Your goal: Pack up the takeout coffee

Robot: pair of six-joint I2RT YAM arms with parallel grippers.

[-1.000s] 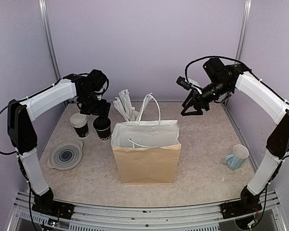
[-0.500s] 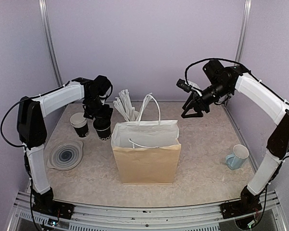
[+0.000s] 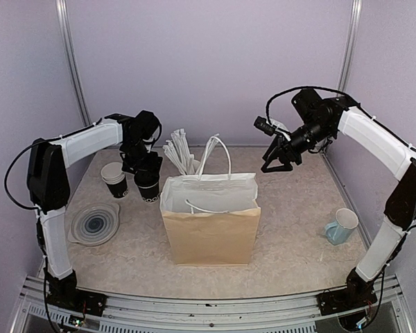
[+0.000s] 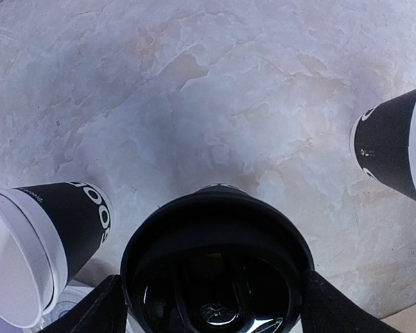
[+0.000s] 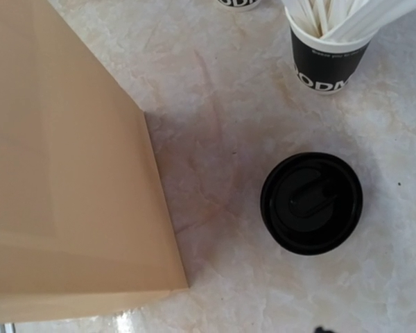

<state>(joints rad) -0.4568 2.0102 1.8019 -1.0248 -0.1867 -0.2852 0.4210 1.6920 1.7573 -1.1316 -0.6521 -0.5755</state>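
The takeout coffee [image 3: 149,189], a small black cup with a white patterned band and a black lid, stands on the table left of the paper bag [image 3: 209,236]. My left gripper [image 3: 145,170] is lowered over it from above. In the left wrist view the black lid [image 4: 218,263] fills the space between my fingers [image 4: 100,309], which are closing on its two sides. My right gripper [image 3: 276,161] hangs open and empty in the air behind the bag's right side. The bag stands upright with its mouth open and shows in the right wrist view [image 5: 55,152].
A stack of white-rimmed black cups [image 3: 115,180] stands just left of the coffee. A cup of white sticks [image 3: 182,154] stands behind the bag. A second cup with a black lid [image 5: 310,202] stands near it. A grey plate [image 3: 95,224] is front left, a pale blue mug [image 3: 342,226] right.
My left gripper has come down from above the coffee cup onto its lid and is closing there. The right gripper has shifted only slightly.
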